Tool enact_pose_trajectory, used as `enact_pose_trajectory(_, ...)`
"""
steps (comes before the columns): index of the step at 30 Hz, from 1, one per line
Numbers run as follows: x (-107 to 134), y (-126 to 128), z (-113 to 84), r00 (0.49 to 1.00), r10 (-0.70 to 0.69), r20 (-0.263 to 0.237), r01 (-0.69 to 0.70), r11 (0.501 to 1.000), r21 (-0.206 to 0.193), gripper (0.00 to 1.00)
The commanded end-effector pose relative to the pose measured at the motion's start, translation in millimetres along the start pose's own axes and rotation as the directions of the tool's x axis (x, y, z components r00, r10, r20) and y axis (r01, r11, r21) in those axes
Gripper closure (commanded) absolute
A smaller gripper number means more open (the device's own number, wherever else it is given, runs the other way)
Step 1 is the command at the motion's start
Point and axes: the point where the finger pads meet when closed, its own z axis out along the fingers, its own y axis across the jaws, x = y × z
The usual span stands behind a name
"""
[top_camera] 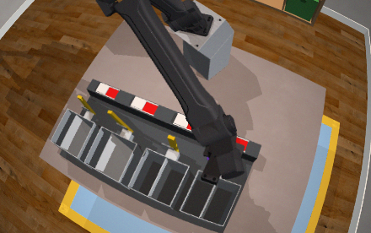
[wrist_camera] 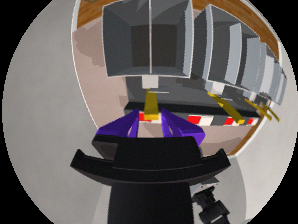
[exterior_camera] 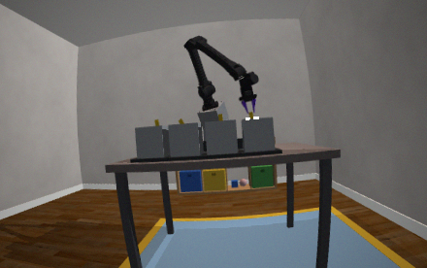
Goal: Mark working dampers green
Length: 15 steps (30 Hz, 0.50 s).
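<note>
Four grey open-topped dampers stand in a row: leftmost (exterior_camera: 149,142), second (exterior_camera: 184,140), third (exterior_camera: 220,137) and rightmost (exterior_camera: 258,135) (wrist_camera: 115,45). Each has a yellow lever; the leftmost lever (top_camera: 86,105) and second lever (top_camera: 120,121) lean more than the third lever (top_camera: 174,143). My gripper (exterior_camera: 250,112) (wrist_camera: 150,111) is partly open and empty, just above the rightmost damper's lever (exterior_camera: 251,116) (wrist_camera: 151,102). The leftmost slider (top_camera: 111,93), second slider (top_camera: 149,108), third slider (top_camera: 182,120) and rightmost slider (top_camera: 242,143) (wrist_camera: 145,117) show red. The arm partly hides the third and rightmost sliders in the top view.
The dampers and sliders share a dark base on the table (top_camera: 287,97) (exterior_camera: 311,150). The arm (top_camera: 169,63) reaches over the slider row from its grey pedestal block (top_camera: 211,51) behind it. The other levers stick up to one side of the gripper.
</note>
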Motion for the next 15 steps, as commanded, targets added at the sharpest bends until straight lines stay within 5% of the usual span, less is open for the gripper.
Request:
enact_pose_trajectory(1, 5.6, -6.0, 19.6, 1.000, -0.010, -0.019, 0.011, 1.000, 0.014, 0.64)
enact_pose_trajectory(15, 0.5, -3.6, 34.0, 1.000, -0.006, -0.010, 0.007, 1.000, 0.009, 0.64)
